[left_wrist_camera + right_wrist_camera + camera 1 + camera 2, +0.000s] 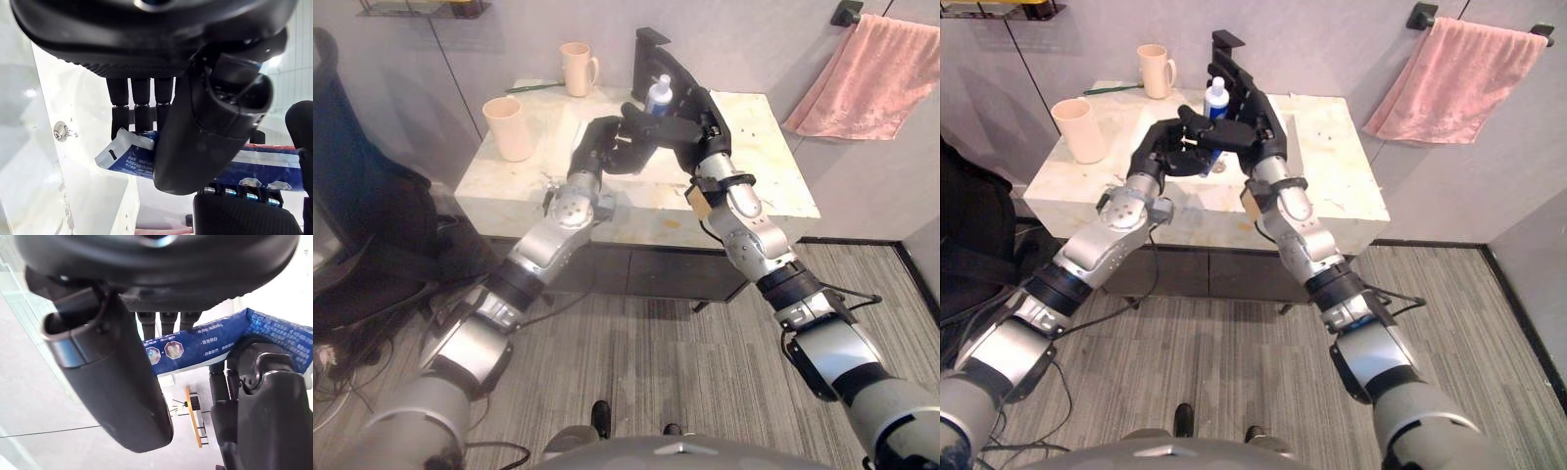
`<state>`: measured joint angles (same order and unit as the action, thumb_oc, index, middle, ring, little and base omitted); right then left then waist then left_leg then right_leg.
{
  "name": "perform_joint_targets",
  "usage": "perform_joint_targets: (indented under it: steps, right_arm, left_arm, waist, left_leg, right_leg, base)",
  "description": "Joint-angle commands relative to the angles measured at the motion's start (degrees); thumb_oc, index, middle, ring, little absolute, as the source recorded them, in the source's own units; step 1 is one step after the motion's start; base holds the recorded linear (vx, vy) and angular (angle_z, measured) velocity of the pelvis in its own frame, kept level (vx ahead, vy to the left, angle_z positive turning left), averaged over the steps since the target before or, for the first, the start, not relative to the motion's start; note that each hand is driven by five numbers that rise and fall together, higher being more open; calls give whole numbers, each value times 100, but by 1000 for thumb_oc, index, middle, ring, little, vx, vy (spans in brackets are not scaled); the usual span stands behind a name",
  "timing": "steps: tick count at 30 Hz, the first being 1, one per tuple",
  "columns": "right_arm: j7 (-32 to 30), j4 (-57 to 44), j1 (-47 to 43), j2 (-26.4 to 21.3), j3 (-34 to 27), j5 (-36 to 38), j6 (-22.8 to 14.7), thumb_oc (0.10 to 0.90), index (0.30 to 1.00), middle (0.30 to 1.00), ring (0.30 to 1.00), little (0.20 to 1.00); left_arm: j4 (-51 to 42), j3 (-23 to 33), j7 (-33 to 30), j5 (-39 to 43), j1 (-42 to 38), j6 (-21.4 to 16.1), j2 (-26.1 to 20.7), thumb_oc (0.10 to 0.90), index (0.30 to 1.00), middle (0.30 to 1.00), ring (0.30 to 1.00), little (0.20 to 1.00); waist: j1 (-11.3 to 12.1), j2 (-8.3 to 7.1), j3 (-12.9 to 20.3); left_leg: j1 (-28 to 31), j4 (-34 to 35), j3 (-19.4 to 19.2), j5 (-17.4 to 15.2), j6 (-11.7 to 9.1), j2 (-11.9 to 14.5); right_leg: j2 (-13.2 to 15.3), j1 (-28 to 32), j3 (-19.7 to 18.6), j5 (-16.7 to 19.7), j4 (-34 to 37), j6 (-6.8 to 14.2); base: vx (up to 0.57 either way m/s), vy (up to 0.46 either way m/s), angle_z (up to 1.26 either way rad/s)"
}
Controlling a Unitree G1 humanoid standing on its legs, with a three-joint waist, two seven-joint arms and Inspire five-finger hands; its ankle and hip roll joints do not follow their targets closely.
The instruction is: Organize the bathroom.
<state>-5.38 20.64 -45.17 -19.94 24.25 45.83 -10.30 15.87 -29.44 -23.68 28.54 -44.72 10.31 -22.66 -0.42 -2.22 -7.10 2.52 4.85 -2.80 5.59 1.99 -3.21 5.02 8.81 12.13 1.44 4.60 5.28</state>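
Note:
A blue toothpaste tube point(128, 152) is held over the sink in my left hand. My left hand point(600, 147) has its fingers point(142, 105) curled behind the tube's flat white end, with the thumb in front. My right hand point(693, 125) is open around the tube point(210, 340) further along, fingers behind and thumb point(122, 382) across the front. In the eye views the tube's white and blue end point(658, 94) sticks up above the two dark hands, which meet above the basin of the marble counter point(764, 166).
A beige cup point(509, 127) stands at the counter's left edge, a handled mug point(578, 69) at the back with a green toothbrush point(534, 87) beside it. A black fixture point(651, 54) rises behind the sink. A pink towel point(871, 78) hangs right. A dark chair point(352, 196) stands left.

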Motion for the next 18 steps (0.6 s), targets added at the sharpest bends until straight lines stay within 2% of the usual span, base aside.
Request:
perform_joint_targets:
  steps: [1, 18]
  right_arm:
    - [183, -467, -192, 16, -357, -28, -432, 800, 900, 900, 900, 900]
    - [379, -862, 189, -20, -466, -235, -487, 800, 900, 900, 900, 900]
  left_arm:
    - [631, 309, -140, -470, -1263, -860, 110, 400, 300, 300, 300, 300]
    - [686, 401, -209, -617, -1140, -801, 20, 400, 300, 300, 300, 300]
  waist:
    - [4, -87, 635]
    - [-73, -80, 633]
  left_leg:
    - [299, 15, -4, -439, 45, -189]
    - [310, 15, -49, -445, 57, -178]
  right_leg:
    - [-124, -267, -85, 80, -93, -15]
    - [-142, -280, -154, 77, -88, -12]
  base:
    - [0, 0, 0]
    - [1, 2, -1]
